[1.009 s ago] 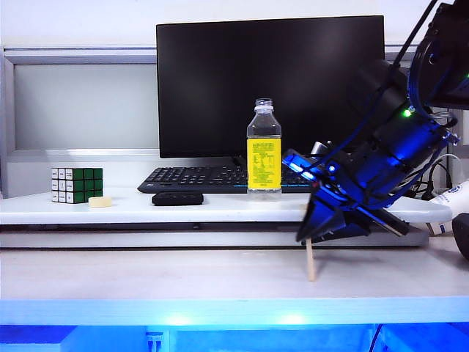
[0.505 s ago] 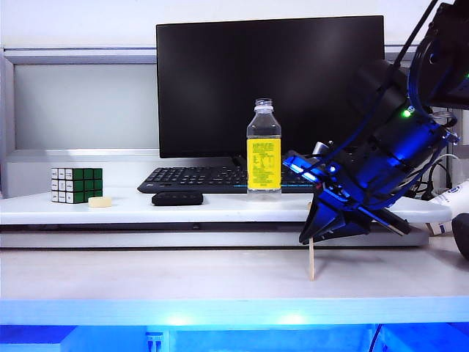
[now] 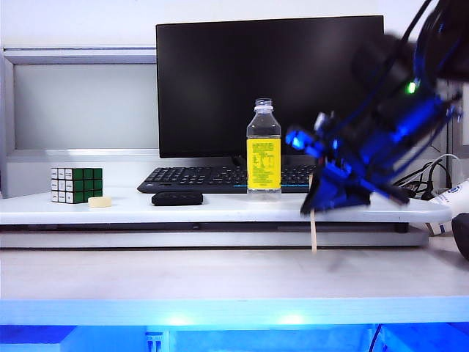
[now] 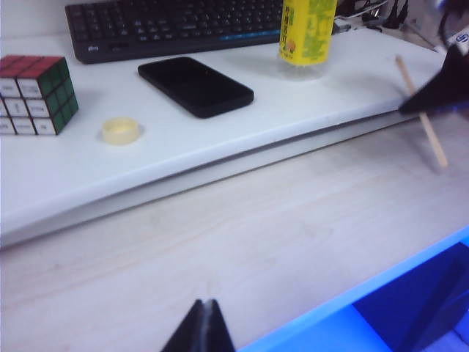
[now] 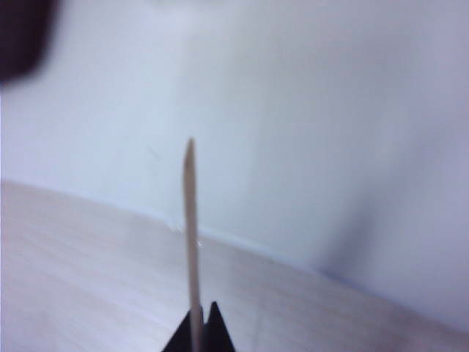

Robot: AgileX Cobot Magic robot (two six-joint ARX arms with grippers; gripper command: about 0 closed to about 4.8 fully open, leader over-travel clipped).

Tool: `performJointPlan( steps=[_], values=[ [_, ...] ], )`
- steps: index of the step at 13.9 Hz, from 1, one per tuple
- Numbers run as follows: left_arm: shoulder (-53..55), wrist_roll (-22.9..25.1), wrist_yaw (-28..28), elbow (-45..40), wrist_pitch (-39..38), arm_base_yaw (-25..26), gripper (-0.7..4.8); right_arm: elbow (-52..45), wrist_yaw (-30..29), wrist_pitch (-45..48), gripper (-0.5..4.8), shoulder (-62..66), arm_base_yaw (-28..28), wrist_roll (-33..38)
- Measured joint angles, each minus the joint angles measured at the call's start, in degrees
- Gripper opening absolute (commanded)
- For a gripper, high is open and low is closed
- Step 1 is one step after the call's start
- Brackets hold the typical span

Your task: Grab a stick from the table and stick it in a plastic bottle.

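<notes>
The right gripper (image 3: pixel 316 208), seen at the right of the exterior view, hangs blurred above the counter (image 3: pixel 146 275) with its jaws pinched near the middle of the thin wooden stick (image 3: pixel 313 229). The stick hangs nearly upright below the gripper, its lower end clear of the counter and about half of it reaching above the jaws. In the right wrist view the right gripper (image 5: pixel 203 330) clamps the stick (image 5: pixel 191 220), which points away from the camera over the edge where the counter meets the raised white shelf board (image 5: pixel 293 110).

Beyond this gripper and toward the middle of the scene, the clear plastic bottle (image 3: pixel 264 148) with its yellow label stands upright and uncapped on the white shelf board (image 3: pixel 110 207), in front of a black keyboard (image 3: pixel 198 178) and a dark monitor (image 3: pixel 270 84). Farther off along the shelf lie a black phone (image 3: pixel 177 198), a roll of clear tape (image 3: pixel 100 202) and a Rubik's cube (image 3: pixel 76 184).

The left gripper (image 4: pixel 206 330), its jaws pressed together on nothing, sits low over the near edge of the counter (image 4: pixel 256 242), well apart from the stick (image 4: pixel 421 110).
</notes>
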Motion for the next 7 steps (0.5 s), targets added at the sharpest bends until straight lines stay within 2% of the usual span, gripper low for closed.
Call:
performJointPlan(
  steps=[7],
  values=[
    [0.0,-0.04,0.13,-0.02,4.09,0.0,-0.06,0.0,1.29,0.04,-0.06,-8.98,0.0,-0.17]
  ],
)
